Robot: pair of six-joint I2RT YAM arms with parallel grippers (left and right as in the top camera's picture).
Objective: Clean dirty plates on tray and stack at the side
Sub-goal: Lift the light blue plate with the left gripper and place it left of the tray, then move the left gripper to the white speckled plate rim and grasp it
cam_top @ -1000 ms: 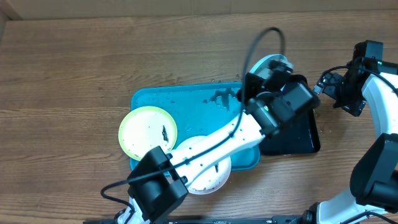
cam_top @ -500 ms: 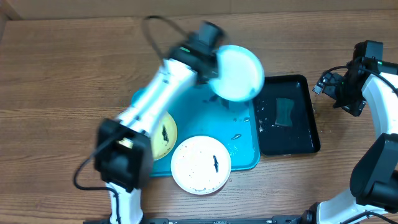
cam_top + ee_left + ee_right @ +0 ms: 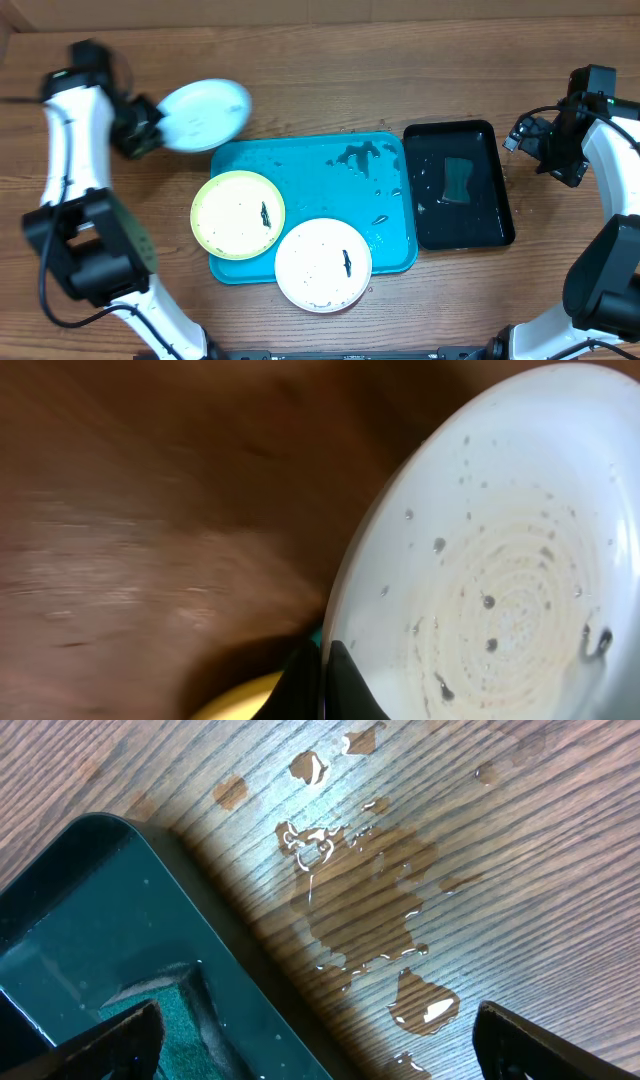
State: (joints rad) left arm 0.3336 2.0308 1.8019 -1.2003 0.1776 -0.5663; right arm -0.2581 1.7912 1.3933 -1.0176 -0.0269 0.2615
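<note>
The left arm [image 3: 63, 130] and right arm [image 3: 611, 150] have white links, black joints, black cables.

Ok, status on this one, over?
Left gripper shut on the light blue round plastic plate, held left of the turquoise rectangular plastic tray. Right gripper open beside the glossy black tray. Yellow-green plate and white plate smeared, on tray. Nothing blocking.
</note>
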